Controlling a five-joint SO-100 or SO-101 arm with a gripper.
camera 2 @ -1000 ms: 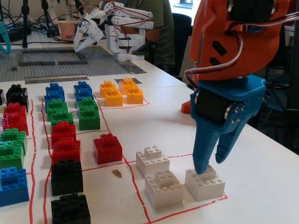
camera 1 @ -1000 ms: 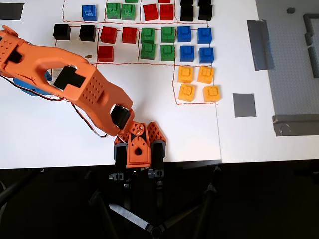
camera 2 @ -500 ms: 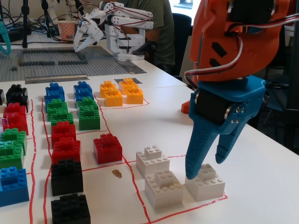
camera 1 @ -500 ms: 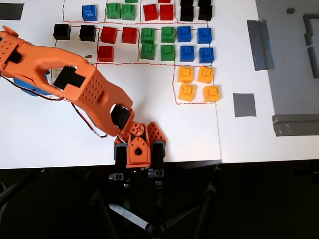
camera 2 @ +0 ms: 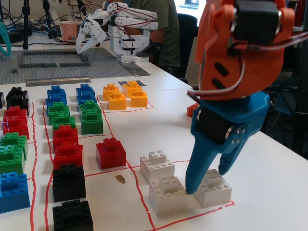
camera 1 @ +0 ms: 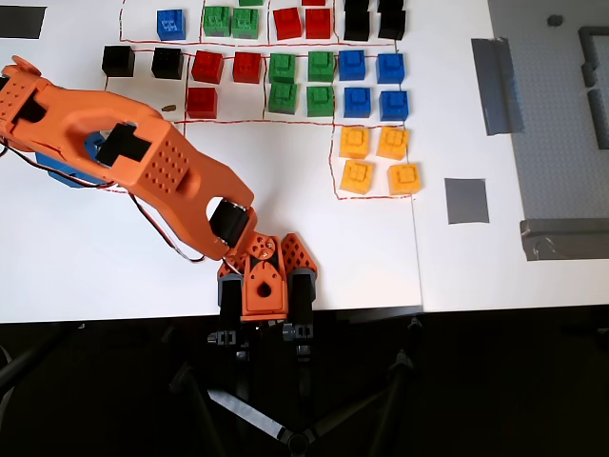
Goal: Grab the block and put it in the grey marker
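Three white cubes stand in a red-outlined box at the front of the fixed view. The block (camera 2: 214, 186) is the rightmost one. My blue gripper (camera 2: 207, 181) is open and straddles it: one finger (camera 2: 193, 173) reaches down between this block and its neighbour (camera 2: 168, 193), the other sits behind the block's top. The third white cube (camera 2: 157, 165) stands further back. In the overhead view my orange arm (camera 1: 162, 176) covers the white cubes. The grey marker (camera 1: 466, 200) lies far to the right, beyond the yellow cubes, and shows in the fixed view as a small patch (camera 2: 132, 83).
Red-lined boxes hold yellow (camera 1: 379, 159), blue (camera 1: 373, 83), green (camera 1: 303, 82), red (camera 1: 219, 69) and black cubes (camera 1: 141, 62). A grey studded baseplate (camera 1: 561, 124) with tape strips (camera 1: 496, 84) lies right. Another white arm (camera 2: 120, 29) stands at the back.
The gripper has spread its fingers wider and sunk lower around the rightmost white block. In the overhead view the arm has swung slightly left.
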